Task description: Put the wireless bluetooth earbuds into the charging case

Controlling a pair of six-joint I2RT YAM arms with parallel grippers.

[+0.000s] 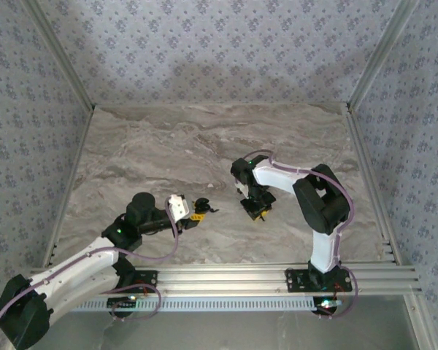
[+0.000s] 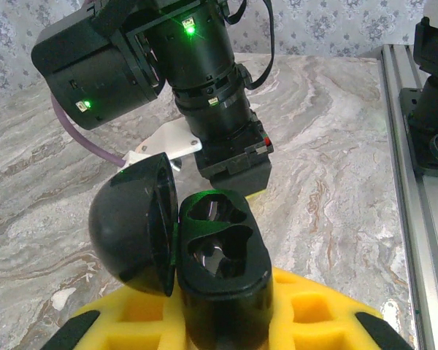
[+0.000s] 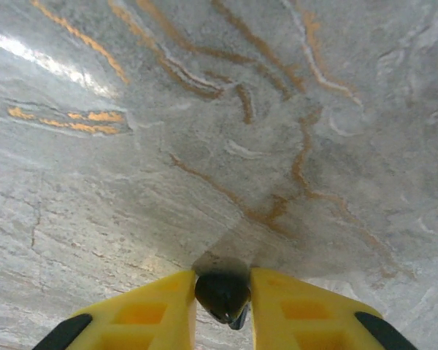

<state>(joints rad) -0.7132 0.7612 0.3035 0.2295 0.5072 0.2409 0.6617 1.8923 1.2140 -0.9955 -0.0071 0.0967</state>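
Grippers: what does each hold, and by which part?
Right gripper pinches an earbud by its bud. Left gripper clamps the open case by its lower body.

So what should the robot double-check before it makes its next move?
1. Lid of the charging case open: ok.
2. Left gripper holding the charging case: ok.
3. Sockets look empty: ok.
4. Right gripper clamped on an earbud: ok.
5. Earbud lined up over the charging case: not ok, it hangs over bare table, apart from the case.
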